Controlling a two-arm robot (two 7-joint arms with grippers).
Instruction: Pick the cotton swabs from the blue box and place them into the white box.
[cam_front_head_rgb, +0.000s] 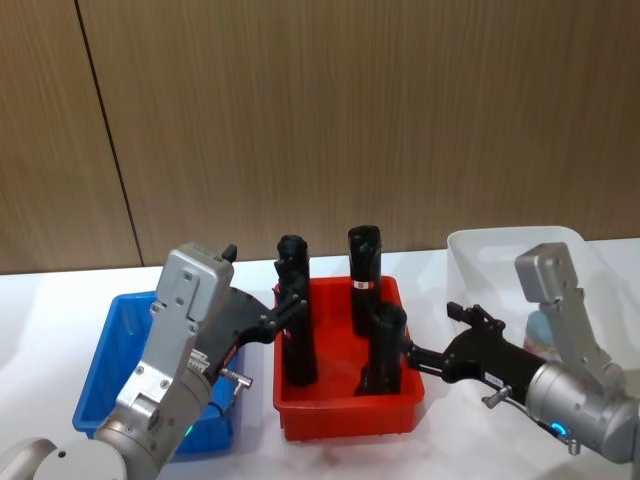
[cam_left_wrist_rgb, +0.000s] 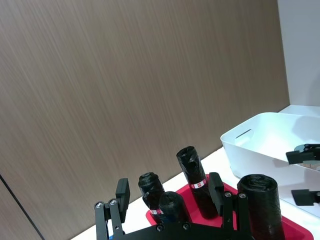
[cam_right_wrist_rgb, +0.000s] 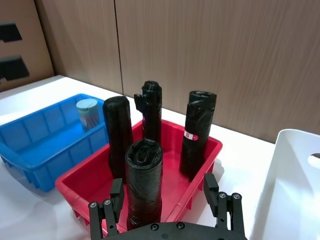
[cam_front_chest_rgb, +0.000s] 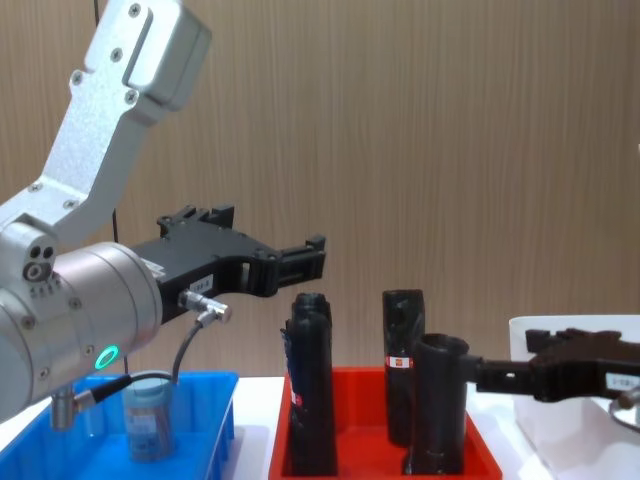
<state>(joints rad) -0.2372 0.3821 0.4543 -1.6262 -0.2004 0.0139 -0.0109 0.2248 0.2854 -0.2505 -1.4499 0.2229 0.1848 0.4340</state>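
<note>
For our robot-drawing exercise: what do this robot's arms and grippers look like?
Both arms are silver-grey metal with boxy links and rounded wrist housings, each showing a small green-blue light. The left gripper and right gripper are matte black with thin fingers; a grey cable loops below the left wrist.

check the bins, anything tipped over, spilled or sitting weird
Nothing stands out. The four black tubes stand upright in the red tray, one cotton swab jar stands upright in the blue box, and the white box sits square beside the tray. Both grippers, left and right, hover empty.
</note>
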